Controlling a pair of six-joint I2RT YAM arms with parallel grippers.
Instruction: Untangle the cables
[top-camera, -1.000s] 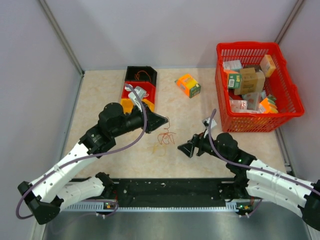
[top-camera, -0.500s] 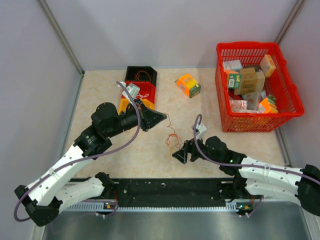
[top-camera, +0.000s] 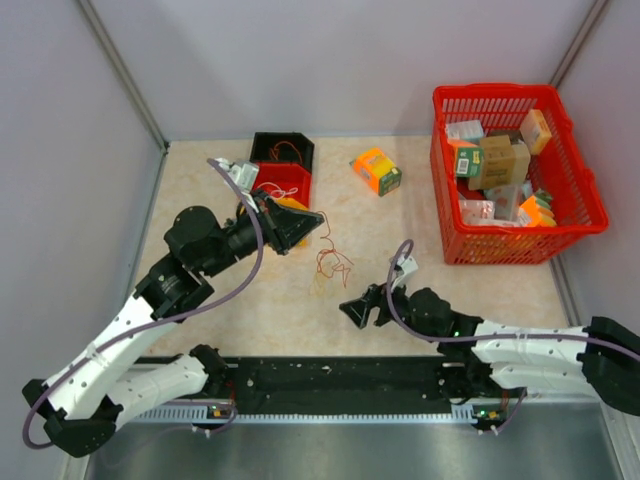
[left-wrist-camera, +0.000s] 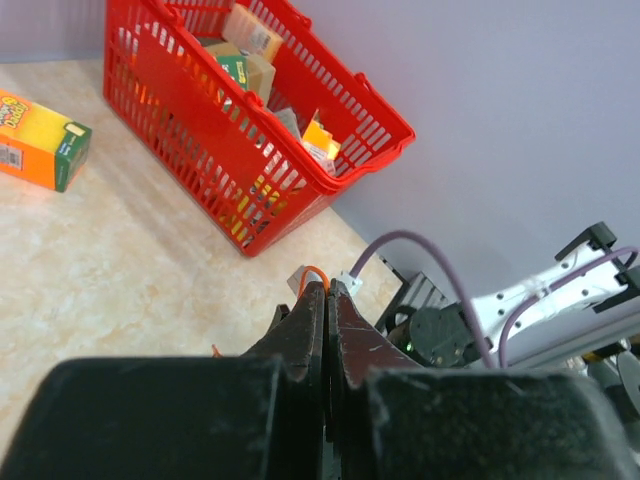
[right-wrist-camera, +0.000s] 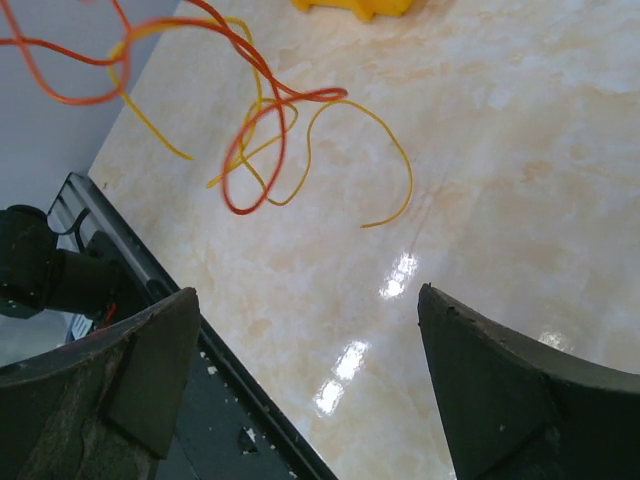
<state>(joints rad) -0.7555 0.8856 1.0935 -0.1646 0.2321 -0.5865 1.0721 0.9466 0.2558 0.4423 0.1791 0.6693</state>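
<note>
We saw the left gripper (top-camera: 314, 220) clamped tight on the thin, looping orange, yellow and reddish-brown cables (top-camera: 331, 260), w/ the wispy clump trailing from its tip toward the near right. In the left wrist cam its two black fingers (left-wrist-camera: 300, 330) were pressed together w/ no gap, and a small orange loop of wire stuck out just past the tips. The clump sat approx. mid-scene over the beige marble-pattern table (top-camera: 280, 320), btwn the two grippers. We couldn't tell whether its lowest strands touched the surface.

The right gripper (top-camera: 350, 311) was low, close to the near edge, pointing left. It was near the clump but apart from it, fingers spread wide and holding nothing. In the right wrist cam the strands looped in the upper left of the view, beyond both fingertips, w/ bare table btwn the fingers.

The stacked black, red and yellow plastic bins (top-camera: 281, 165) lay at the far left, just beyond the left gripper. The small orange cardboard box w/ a green end (top-camera: 376, 170) lay at far centre, well apart from the clump. The red plastic mesh basket (top-camera: 495, 92), filled w/ small packets, stood at the far right.
</note>
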